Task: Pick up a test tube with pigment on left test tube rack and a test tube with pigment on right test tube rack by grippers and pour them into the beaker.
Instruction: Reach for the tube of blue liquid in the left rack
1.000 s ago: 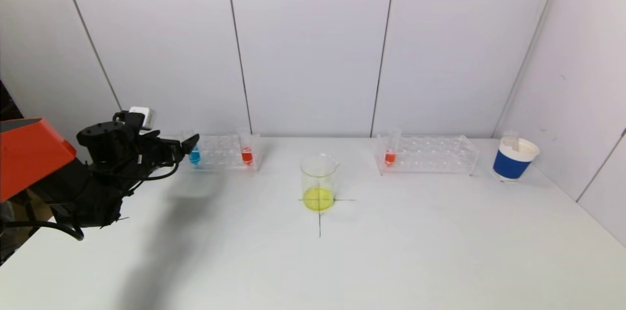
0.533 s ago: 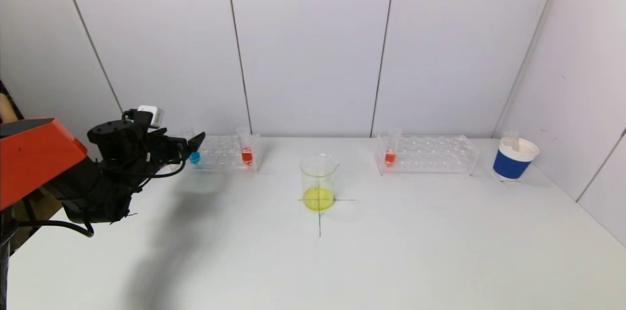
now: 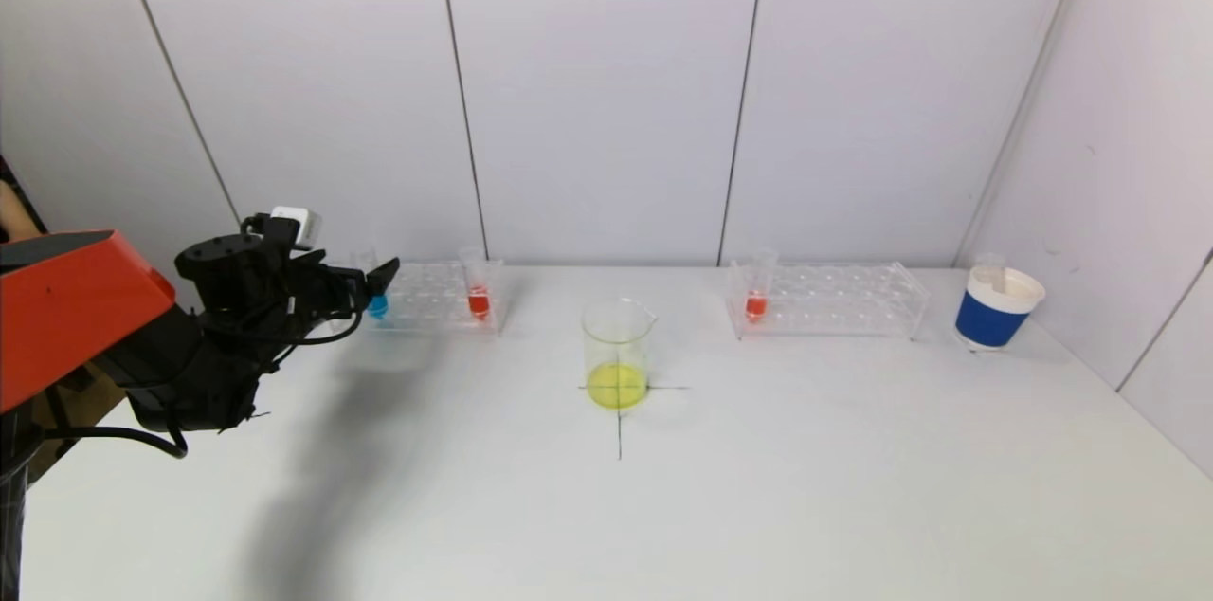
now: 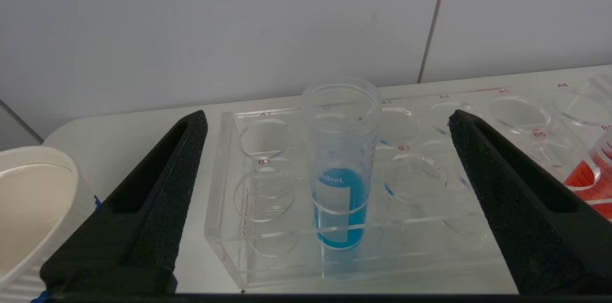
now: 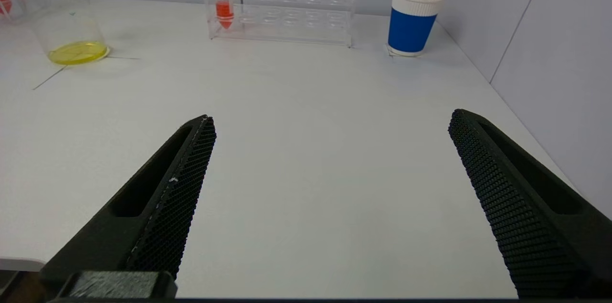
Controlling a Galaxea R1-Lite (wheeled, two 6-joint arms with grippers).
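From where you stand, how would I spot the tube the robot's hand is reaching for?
Find the clear rack on the table's left side, near the back wall. At its left end stands a tube, between the open fingers of the left hand. It holds blue liquid, while the other tube in that rack holds red.

Left gripper (image 4: 330, 121) spread wide, black foam fingers (image 4: 165, 183) well apart on either side of a clear rack (image 4: 229, 226). Upright in slot B2, between them yet touching neither: a tube (image 4: 340, 164) part full of blue liquid. At one edge, a tube (image 4: 593, 174) of red liquid; at the other, a white cup (image 4: 28, 207)
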